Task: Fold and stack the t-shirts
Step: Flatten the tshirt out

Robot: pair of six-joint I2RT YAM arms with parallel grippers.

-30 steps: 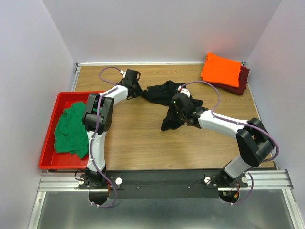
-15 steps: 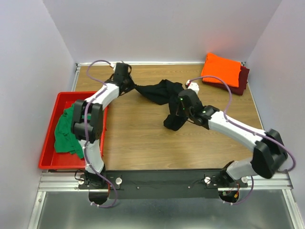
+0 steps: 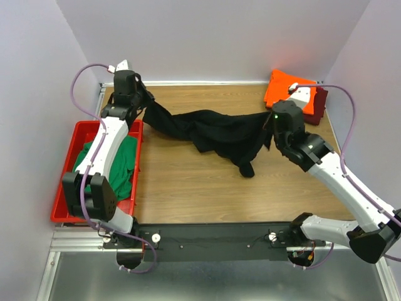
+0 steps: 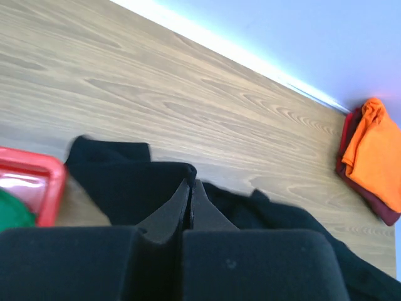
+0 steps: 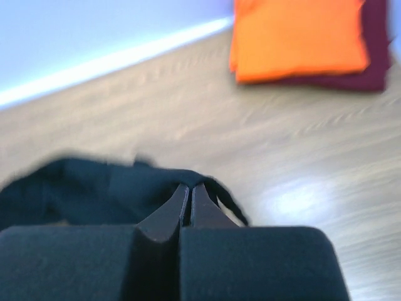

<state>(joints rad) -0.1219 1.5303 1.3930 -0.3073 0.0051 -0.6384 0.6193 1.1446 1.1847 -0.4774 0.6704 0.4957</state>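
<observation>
From above, the left fingers (image 3: 143, 101) and right fingers (image 3: 273, 127) merge with the black t-shirt (image 3: 219, 133) they carry, so the pinch itself is hard to make out. The right arm also covers part of the orange t-shirt (image 3: 283, 91), which lies folded on the maroon t-shirt (image 3: 319, 105) at the far right corner of the worktop (image 3: 188, 182). The red tray (image 3: 61, 194) at the left edge holds the crumpled green t-shirt (image 3: 122, 166), partly behind the left arm. The black t-shirt hangs stretched between the 2 arms over the far half of the worktop, sagging in the middle, with 1 fold trailing toward the near side. In the left wrist view the fingers are pressed together, apparently clamped on black cloth; a tray corner and a sliver of green are cut off at the left edge. The right wrist view is blurred, and its fingers are likewise together on black cloth, with the 2 folded shirts beyond.
</observation>
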